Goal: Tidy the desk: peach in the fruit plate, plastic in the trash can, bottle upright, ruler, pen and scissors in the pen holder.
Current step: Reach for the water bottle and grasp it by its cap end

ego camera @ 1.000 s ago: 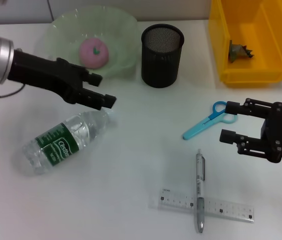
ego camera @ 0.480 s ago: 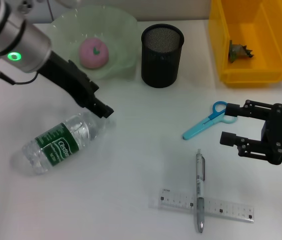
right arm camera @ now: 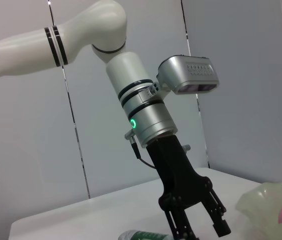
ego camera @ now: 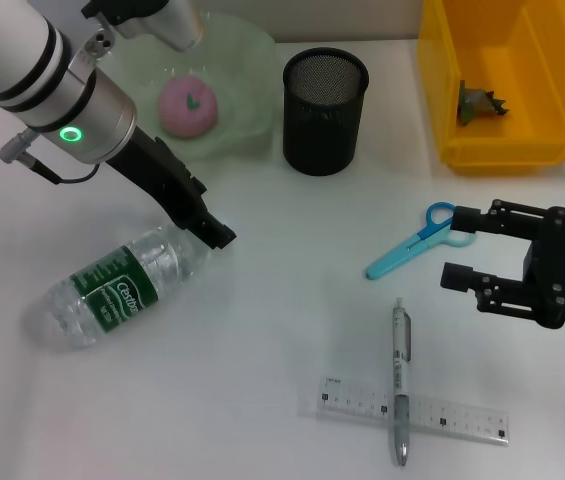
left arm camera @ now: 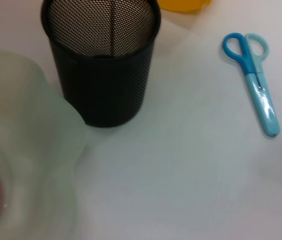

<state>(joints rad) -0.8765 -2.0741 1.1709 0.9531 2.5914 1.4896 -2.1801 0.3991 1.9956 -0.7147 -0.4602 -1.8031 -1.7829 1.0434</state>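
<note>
White desk (ego camera: 262, 340) seen from above. Bottle (ego camera: 122, 285) lies flat at left. Left gripper (ego camera: 217, 236) angled down at its cap end, fingers spread. Right gripper (ego camera: 459, 245) parked open beside scissors (ego camera: 412, 243). Risk judged: round bottle is nudged, rolls from off-centre grasp.

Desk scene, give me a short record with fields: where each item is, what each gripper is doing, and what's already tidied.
bottle: lying on its side, cap toward the left gripper
left gripper: at the bottle's cap end, jaws open
right gripper: beside the scissors' handles, jaws open, holding nothing
peach: in the plate, done
plastic: in the yellow bin, done
scissors: flat on desk
pen: lying across the ruler
holder: upright, looks empty
</note>
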